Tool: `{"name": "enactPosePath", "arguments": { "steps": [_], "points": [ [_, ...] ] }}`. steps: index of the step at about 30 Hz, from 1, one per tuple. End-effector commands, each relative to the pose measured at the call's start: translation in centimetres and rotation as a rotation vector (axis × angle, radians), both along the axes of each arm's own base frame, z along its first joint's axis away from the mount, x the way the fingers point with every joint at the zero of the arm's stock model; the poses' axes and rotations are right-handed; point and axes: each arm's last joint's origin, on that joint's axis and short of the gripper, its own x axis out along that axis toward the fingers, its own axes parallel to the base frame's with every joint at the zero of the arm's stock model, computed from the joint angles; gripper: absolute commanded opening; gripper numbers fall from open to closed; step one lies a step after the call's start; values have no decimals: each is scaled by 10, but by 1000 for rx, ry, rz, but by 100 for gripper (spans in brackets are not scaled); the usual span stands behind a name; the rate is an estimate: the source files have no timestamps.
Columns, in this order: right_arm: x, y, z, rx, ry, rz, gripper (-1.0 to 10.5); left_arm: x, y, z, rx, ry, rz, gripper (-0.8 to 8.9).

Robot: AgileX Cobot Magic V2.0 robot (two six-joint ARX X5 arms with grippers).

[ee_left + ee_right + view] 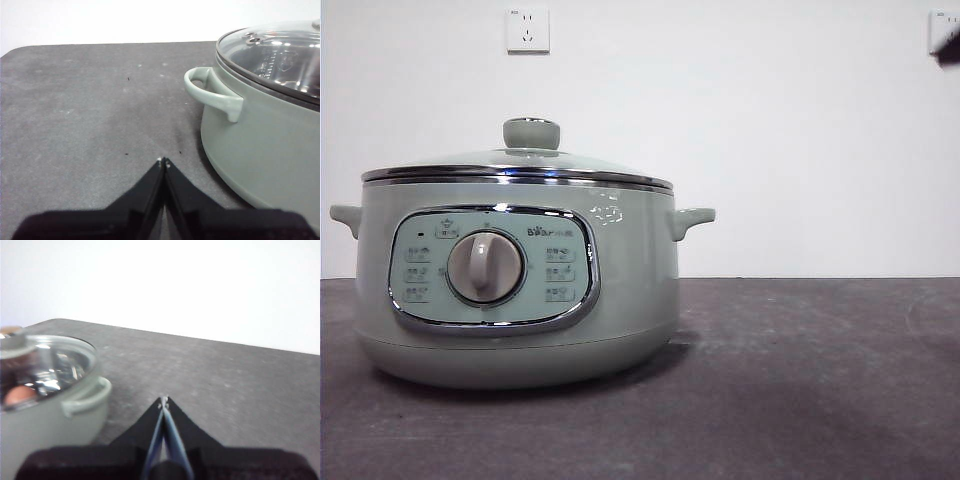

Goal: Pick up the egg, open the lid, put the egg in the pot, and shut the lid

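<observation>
Seemingly little can go wrong now — one egg (20,395) shows through the glass at the right wrist view's left edge, inside the one pot (520,290), one lid (520,165) seated. Left gripper (163,161) and right gripper (163,400) — two, jaws together, empty. A careless retreat might clip a handle (212,92).

So the left gripper (163,161) has its black fingers (145,192) pinched together with nothing between them, hovering over the dark grey desk (80,110) near the sage-green pot (260,150), whose glass lid (280,55) sits on top above one side handle (212,92).
</observation>
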Motion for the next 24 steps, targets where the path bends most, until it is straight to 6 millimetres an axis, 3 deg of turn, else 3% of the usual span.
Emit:
{"name": "enactPosePath", "arguments": {
  "steps": [1, 9, 24],
  "points": [
    [-2, -6, -20, 18, 19, -37, 1, 1, 0, -4, -2, 10, -3, -3],
    [-7, -14, -56, 32, 34, -113, 1, 1, 0, -4, -2, 10, -3, -3],
    [-13, -23, -81, 63, 227, -202, 1, 1, 0, -4, -2, 10, -3, -3]
  ]
}}
